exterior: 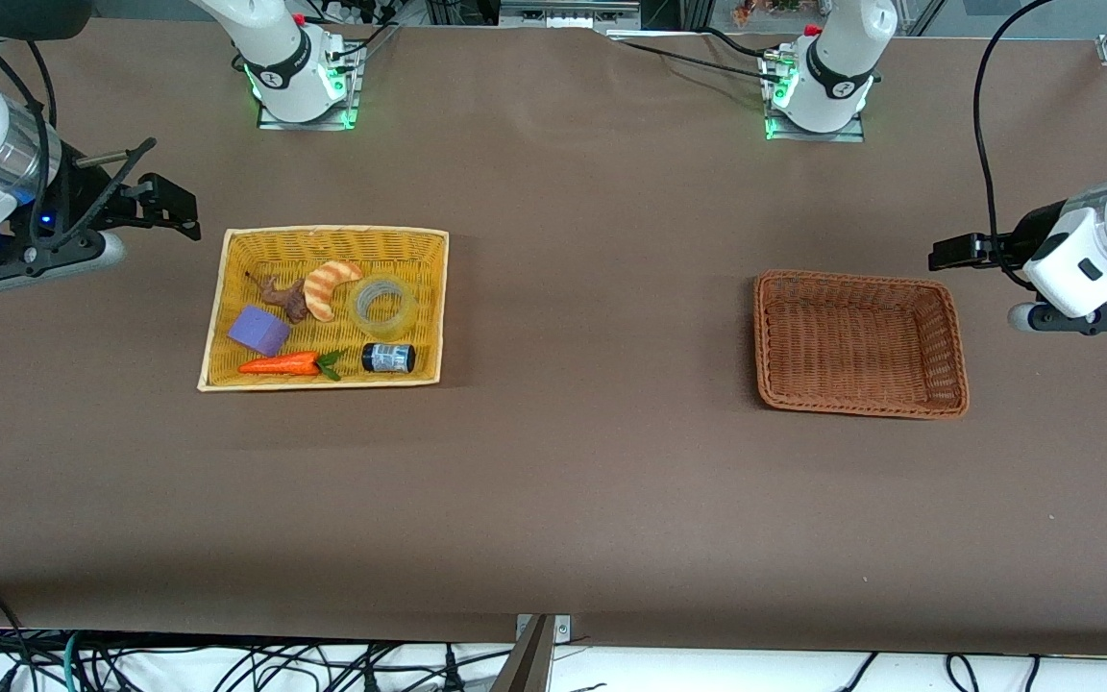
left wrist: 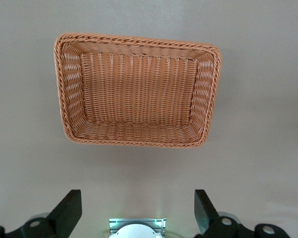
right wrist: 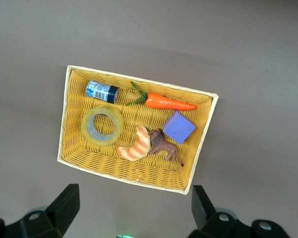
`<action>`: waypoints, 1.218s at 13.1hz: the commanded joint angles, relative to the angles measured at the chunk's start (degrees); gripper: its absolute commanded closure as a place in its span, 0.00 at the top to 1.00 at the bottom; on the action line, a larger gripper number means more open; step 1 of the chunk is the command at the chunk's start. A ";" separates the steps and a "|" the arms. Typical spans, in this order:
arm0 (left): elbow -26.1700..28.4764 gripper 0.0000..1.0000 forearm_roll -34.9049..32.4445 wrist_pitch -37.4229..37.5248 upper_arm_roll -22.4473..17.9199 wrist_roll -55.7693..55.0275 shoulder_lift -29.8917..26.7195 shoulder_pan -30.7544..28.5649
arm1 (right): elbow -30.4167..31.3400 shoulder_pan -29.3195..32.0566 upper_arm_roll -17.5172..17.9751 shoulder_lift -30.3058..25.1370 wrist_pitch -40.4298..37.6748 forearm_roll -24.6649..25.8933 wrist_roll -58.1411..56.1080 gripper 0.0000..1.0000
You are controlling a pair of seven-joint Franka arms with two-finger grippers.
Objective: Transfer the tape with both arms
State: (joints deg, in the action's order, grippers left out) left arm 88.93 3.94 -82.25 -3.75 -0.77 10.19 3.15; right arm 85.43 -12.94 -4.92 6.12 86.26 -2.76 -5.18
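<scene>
Starting nearest the camera, along the 6 o'clock wall of the yellow basket (exterior: 323,232): a carrot (exterior: 280,364) and a small black jar (exterior: 388,358) on its side. Just farther from the camera than the jar, lying flat in the basket's 3 o'clock half: the tape (exterior: 382,306), apart from the jar, close to the wall at its own 3 o'clock, with a croissant (exterior: 331,285) just beside it at 9 o'clock. Toward the basket's 9 o'clock side: a purple block (exterior: 259,331) and a brown toy animal (exterior: 284,296). Toward the left arm's end of the table: a brown basket (exterior: 947,346), holding nothing.

Hanging over bare table off the yellow basket's 10 o'clock corner: the right gripper (exterior: 179,207), jaws wide apart, gripping nothing. Waiting off the brown basket's 1 o'clock corner: the left gripper (exterior: 943,255), jaws likewise apart and empty.

Likely trouble from here:
- Snagging the croissant or the basket wall with a finger, given the tight room around the roll.
- Skidding the roll off its smooth rim on a shallow pinch.
- Dropping it at the handover, should one grip let go before the other has closed.
</scene>
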 commanded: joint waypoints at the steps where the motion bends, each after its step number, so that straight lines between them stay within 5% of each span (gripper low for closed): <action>1: -2.09 1.00 1.15 0.60 -0.20 0.42 0.89 -0.07 | -0.18 0.37 0.26 -0.75 -1.00 0.30 -0.62 1.00; 16: -3.32 1.00 1.07 -0.98 -0.11 0.60 1.68 -0.16 | 0.70 0.37 0.61 -0.67 -2.23 -0.05 -0.35 1.00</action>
State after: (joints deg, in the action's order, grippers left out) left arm 87.72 3.94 -83.09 -3.75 -0.77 10.89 3.15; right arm 85.55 -12.95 -4.75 6.16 84.60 -2.77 -5.18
